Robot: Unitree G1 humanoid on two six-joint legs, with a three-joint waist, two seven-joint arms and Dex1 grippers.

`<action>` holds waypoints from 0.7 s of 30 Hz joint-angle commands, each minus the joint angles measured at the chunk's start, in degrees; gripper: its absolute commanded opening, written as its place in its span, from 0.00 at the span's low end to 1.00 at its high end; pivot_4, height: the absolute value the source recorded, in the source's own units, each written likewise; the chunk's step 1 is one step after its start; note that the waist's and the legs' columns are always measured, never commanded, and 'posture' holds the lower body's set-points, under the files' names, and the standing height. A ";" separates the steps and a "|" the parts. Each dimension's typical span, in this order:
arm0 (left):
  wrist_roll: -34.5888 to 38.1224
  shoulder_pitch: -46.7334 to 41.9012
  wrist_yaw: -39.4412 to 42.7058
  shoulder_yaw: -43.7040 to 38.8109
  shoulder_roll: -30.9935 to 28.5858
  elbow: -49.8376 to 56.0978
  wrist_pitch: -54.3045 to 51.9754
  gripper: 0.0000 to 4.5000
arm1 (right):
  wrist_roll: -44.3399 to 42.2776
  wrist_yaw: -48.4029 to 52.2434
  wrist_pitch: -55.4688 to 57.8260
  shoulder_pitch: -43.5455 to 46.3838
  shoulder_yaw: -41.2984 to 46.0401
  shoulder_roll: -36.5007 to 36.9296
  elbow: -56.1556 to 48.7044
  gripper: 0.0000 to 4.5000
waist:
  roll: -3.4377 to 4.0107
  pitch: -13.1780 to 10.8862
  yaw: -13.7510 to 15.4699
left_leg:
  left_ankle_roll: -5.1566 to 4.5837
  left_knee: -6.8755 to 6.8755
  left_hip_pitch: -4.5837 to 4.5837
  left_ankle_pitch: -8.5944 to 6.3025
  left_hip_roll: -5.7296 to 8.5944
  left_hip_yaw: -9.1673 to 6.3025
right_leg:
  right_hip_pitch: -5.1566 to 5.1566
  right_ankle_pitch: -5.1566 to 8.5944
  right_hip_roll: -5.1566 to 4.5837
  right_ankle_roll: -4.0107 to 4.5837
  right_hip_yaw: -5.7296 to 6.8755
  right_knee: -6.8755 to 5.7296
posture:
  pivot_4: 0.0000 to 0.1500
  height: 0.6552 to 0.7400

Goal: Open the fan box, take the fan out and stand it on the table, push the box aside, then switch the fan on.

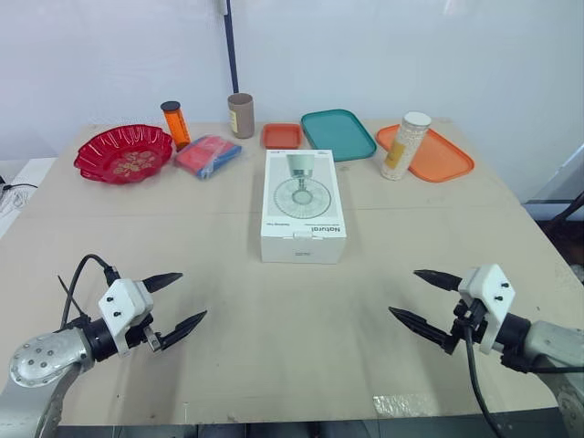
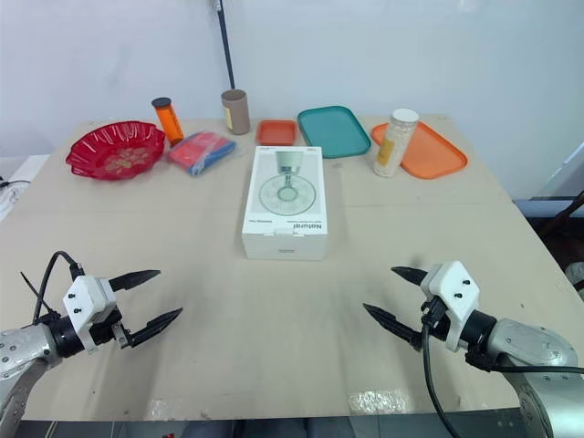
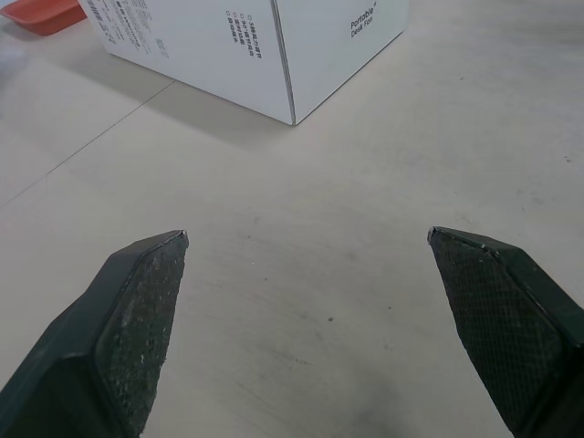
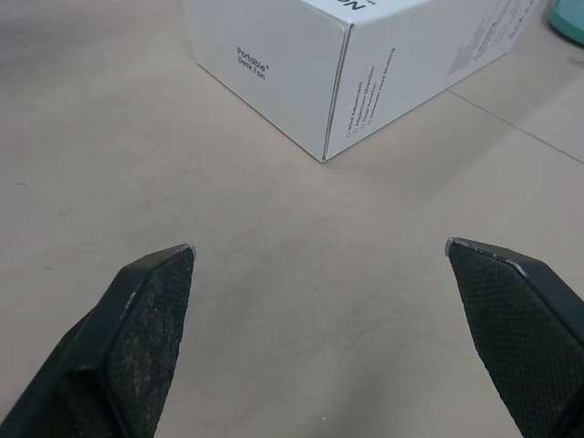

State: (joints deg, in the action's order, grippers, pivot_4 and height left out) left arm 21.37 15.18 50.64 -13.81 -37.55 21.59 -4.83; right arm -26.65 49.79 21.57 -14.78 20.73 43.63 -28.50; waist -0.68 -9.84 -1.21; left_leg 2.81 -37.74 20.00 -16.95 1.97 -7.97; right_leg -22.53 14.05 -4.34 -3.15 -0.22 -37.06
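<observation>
One white fan box (image 1: pixel 303 205) lies flat and closed at the middle of the tabletop (image 1: pixel 274 338), somewhat toward the far edge. Near the front edge, the left pincer (image 1: pixel 192 294) and the right pincer (image 1: pixel 402 291) hover well apart from the box, each with fingers spread wide and holding nothing. Along the far edge stand a red bowl (image 1: pixel 123 152), a teal tray (image 1: pixel 338 133) and an orange tray (image 1: pixel 438 155).
</observation>
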 commanded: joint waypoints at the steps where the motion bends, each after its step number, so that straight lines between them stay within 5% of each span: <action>1: -0.54 -0.85 0.48 0.10 -0.17 -0.78 2.35 1.00 | 0.11 -0.10 -1.27 0.09 1.75 0.71 -1.85 1.00 | 0.00 0.00 0.00 | 0.00 0.00 0.00 0.00 0.00 0.00 | 0.00 0.00 0.00 0.00 0.00 0.00 | 1.00 1.00; 21: -0.59 -2.07 0.73 0.66 0.29 -3.20 3.68 1.00 | 1.81 -0.50 -2.11 2.19 0.24 0.16 -0.28 1.00 | -0.01 0.00 0.01 | 0.00 0.00 0.01 0.00 -0.01 0.02 | -0.02 0.00 0.01 0.00 -0.02 0.00 | 1.00 1.00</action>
State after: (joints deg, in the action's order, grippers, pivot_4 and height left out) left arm 20.28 14.06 51.76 -13.07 -37.10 17.82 -1.12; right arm -24.79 49.55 20.59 -12.57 20.30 43.63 -27.89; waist -0.69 -9.84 -1.20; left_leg 2.81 -37.74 20.01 -16.95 1.96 -7.95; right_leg -22.55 14.05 -4.33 -3.15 -0.24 -37.06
